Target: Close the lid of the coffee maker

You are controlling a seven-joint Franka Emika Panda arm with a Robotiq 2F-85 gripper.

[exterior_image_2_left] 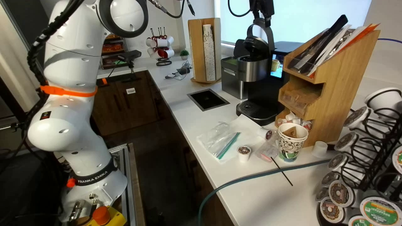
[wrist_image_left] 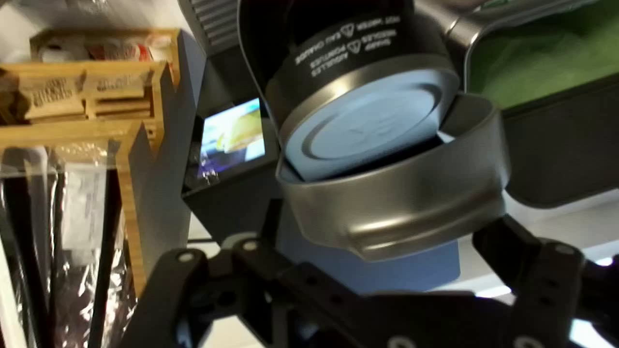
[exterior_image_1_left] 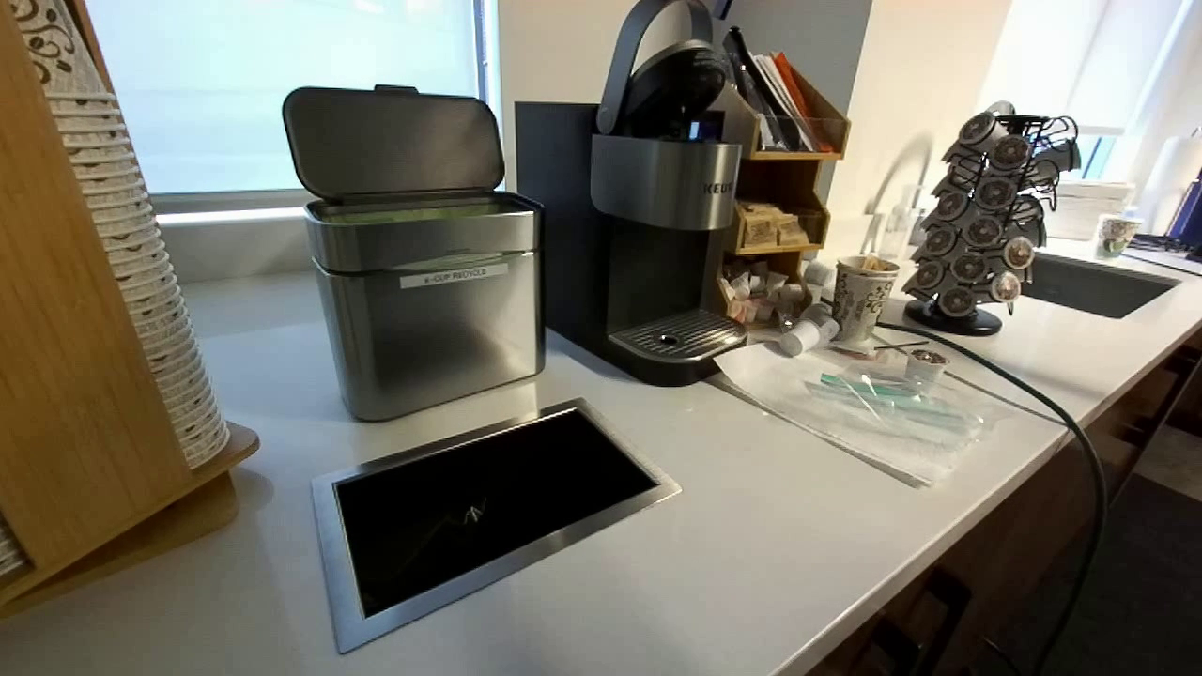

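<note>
1. Near the surface's (exterior_image_2_left: 267,199) front edge: one upright K-Cup pod (exterior_image_2_left: 244,153), one zip bag (exterior_image_2_left: 219,140).
2. Toward the back edge: one Keurig coffee maker (exterior_image_2_left: 253,69), its one lid (exterior_image_1_left: 676,86) raised.
3. One Franka arm (exterior_image_2_left: 73,73), bent; claw (wrist_image_left: 382,224) spread wide above the lid, gripping nothing.

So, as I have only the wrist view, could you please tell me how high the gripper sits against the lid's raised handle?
Observer: In an exterior view, the gripper shows above the lid, with its lower end overlapping the top of the handle; I cannot tell whether they touch.
Operator: Thank you; is anything lying between the coffee maker and the edge of the counter?
Observer: Yes, both exterior views show a clear zip bag with a green seal there.
</note>
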